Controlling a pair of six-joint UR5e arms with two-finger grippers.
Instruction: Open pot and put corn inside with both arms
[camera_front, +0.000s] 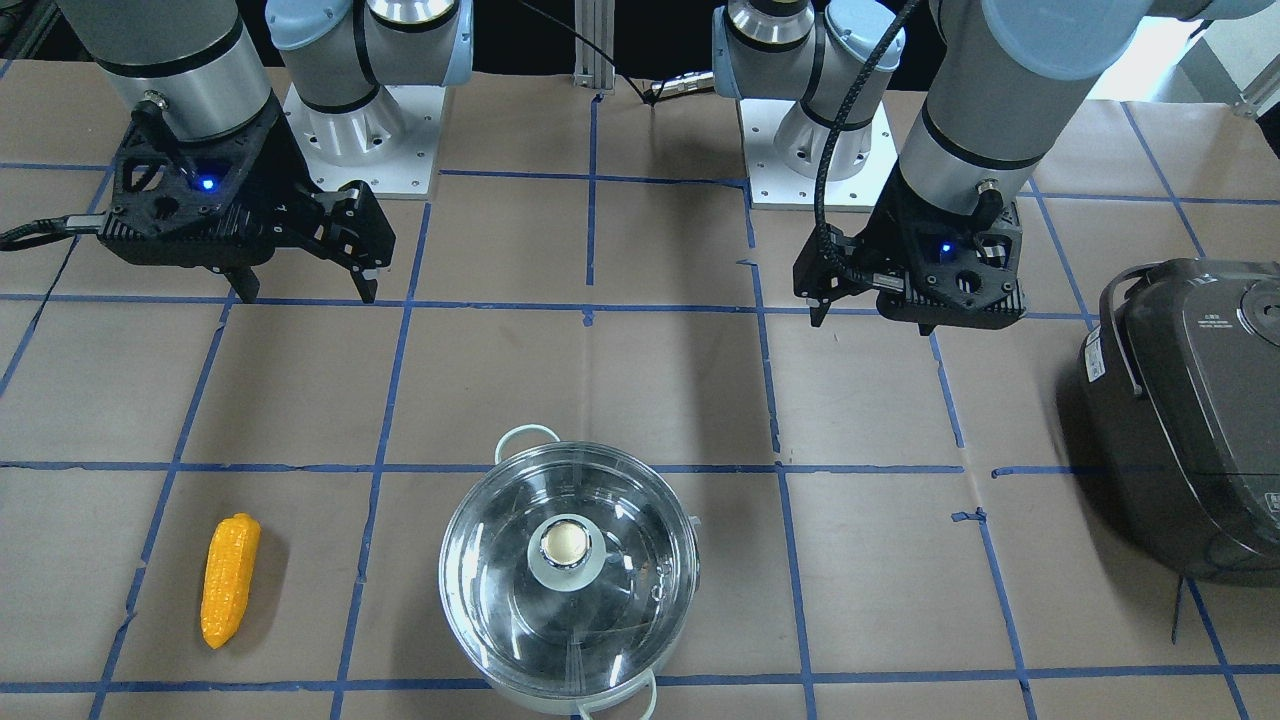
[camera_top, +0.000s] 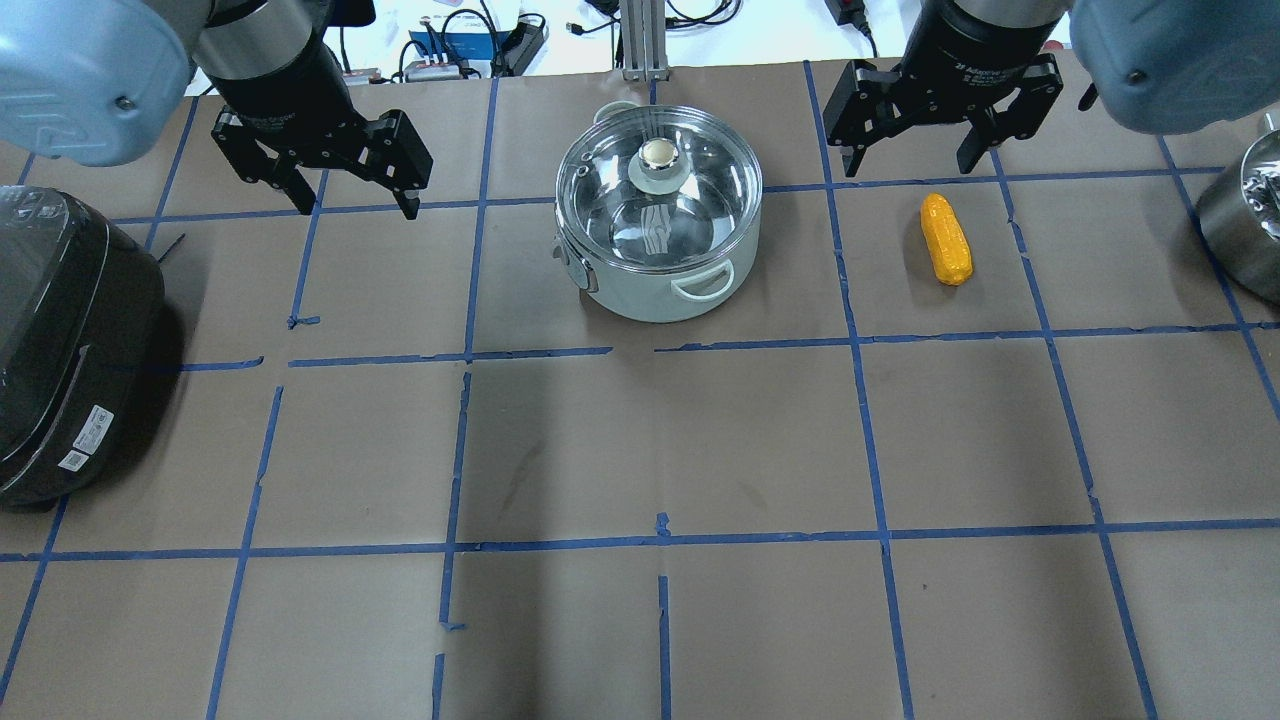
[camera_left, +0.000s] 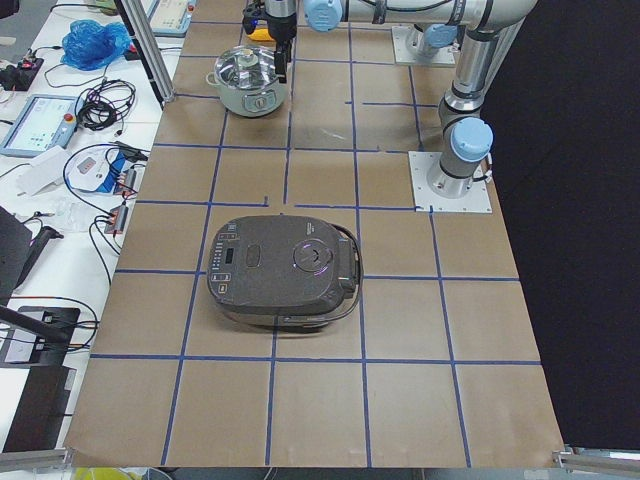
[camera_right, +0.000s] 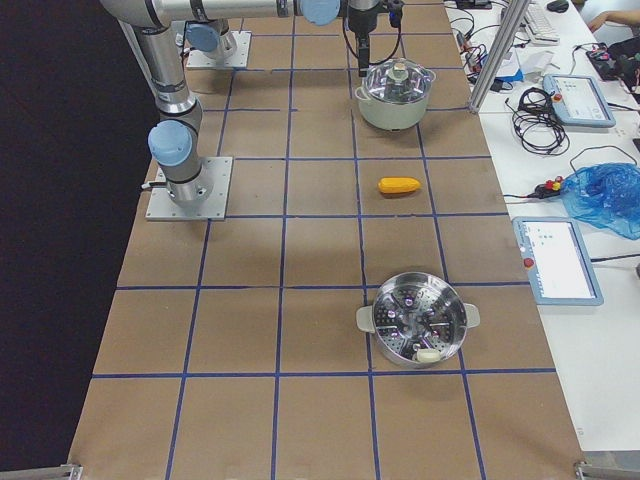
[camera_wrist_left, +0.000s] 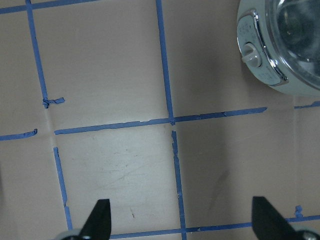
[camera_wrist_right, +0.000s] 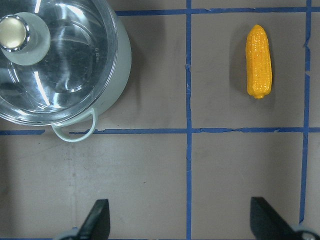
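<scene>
The pale green-white pot (camera_top: 640, 290) stands at the far middle of the table with its glass lid (camera_top: 700, 205) on and the round knob (camera_top: 657, 155) on top. It also shows in the front view (camera_front: 480, 520) and the right wrist view (camera_wrist_right: 120, 65). The yellow-orange corn (camera_top: 945, 238) lies on the table to the pot's right, apart from it; it also shows in the front view (camera_front: 230, 580) and the right wrist view (camera_wrist_right: 259, 61). My left gripper (camera_top: 358, 205) is open and empty, left of the pot. My right gripper (camera_top: 908, 165) is open and empty, just beyond the corn.
A dark rice cooker (camera_top: 60, 340) sits at the table's left edge, also in the front view (camera_front: 1190, 420). A steel steamer pot (camera_right: 417, 318) stands at the right end (camera_top: 1245, 230). Blue tape lines grid the brown table. The arm bases (camera_front: 360, 130) are bolted on the robot's side.
</scene>
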